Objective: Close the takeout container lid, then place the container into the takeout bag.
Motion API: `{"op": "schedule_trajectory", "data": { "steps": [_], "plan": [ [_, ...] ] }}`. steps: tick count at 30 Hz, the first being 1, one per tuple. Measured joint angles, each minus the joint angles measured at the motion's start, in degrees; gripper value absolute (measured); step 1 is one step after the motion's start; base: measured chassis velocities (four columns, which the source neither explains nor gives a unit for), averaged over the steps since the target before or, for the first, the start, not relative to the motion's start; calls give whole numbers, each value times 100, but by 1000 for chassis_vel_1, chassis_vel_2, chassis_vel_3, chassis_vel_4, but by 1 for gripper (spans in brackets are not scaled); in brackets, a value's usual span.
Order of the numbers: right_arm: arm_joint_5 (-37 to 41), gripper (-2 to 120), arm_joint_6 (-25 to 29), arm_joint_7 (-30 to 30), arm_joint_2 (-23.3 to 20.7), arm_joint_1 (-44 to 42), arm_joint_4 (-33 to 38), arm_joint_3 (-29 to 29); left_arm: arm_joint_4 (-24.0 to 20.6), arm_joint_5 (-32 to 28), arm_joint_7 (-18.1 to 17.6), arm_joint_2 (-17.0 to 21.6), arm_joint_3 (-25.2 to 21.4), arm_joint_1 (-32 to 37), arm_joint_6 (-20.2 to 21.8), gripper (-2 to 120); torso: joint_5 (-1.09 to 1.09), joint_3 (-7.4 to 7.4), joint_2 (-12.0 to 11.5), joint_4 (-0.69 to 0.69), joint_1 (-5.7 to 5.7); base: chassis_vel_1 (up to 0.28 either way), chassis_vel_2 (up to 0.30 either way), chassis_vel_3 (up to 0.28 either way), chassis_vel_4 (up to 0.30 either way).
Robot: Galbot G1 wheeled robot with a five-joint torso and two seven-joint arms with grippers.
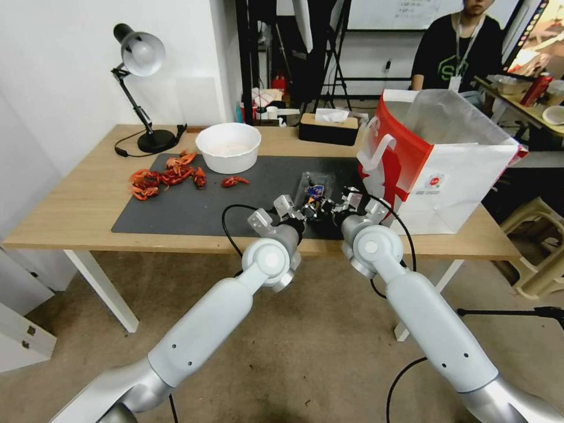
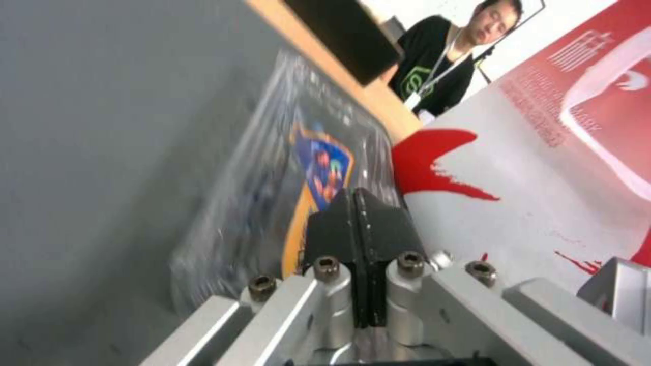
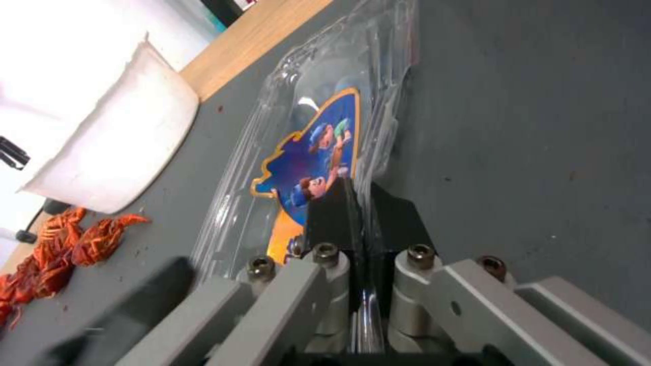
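Note:
The takeout container (image 1: pixel 313 187) lies on the dark mat (image 1: pixel 194 205), just left of the takeout bag (image 1: pixel 440 170). Its clear lid (image 3: pixel 319 101) lies flat on top and carries a blue-and-orange label. Both grippers meet at the container's near edge. My right gripper (image 1: pixel 330 207) (image 3: pixel 356 190) is shut, with a sliver of clear plastic between its pads. My left gripper (image 1: pixel 305 211) (image 2: pixel 356 195) is shut too, its tips against the container (image 2: pixel 264 168); I cannot tell whether it pinches any plastic. The red-and-white bag (image 2: pixel 529 168) stands upright and open-topped.
A white bowl (image 1: pixel 228 147) sits at the mat's far edge, with red crayfish (image 1: pixel 167 173) scattered to its left. A desk lamp (image 1: pixel 141 64) stands at the back left and a tissue box (image 1: pixel 329 126) behind the container. The table's front edge runs under my wrists.

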Motion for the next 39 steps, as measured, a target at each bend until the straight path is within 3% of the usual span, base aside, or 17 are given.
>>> {"op": "schedule_trajectory", "data": {
  "steps": [5,13,18,21,30,39],
  "plan": [
    [-18,0,0,1,-1,-10,25,3,-187,664,222,206,-74,132,-88,9,0,0,0,-1,0,0,0,0,0],
    [-38,0,-5,7,-18,-7,49,-6,-603,2817,935,766,-564,725,-287,41,-1,0,0,-1,0,0,0,0,0],
    [-49,0,-8,8,-18,3,53,-13,-802,3521,1078,976,-851,1073,-283,55,0,1,0,0,1,0,0,0,0],
    [-54,0,-15,8,-24,24,58,-17,-926,4334,1329,1165,-1229,1460,-324,71,-1,1,0,1,1,0,0,0,0],
    [-93,0,-14,-11,-42,30,66,-18,-1269,5030,1573,1539,-2097,2450,-607,99,0,1,0,0,0,0,0,0,0],
    [-126,0,-5,-18,-35,-23,110,28,-1441,5267,1446,1545,-2563,3297,-925,100,0,1,0,-2,1,0,0,0,0]
  ]
}}
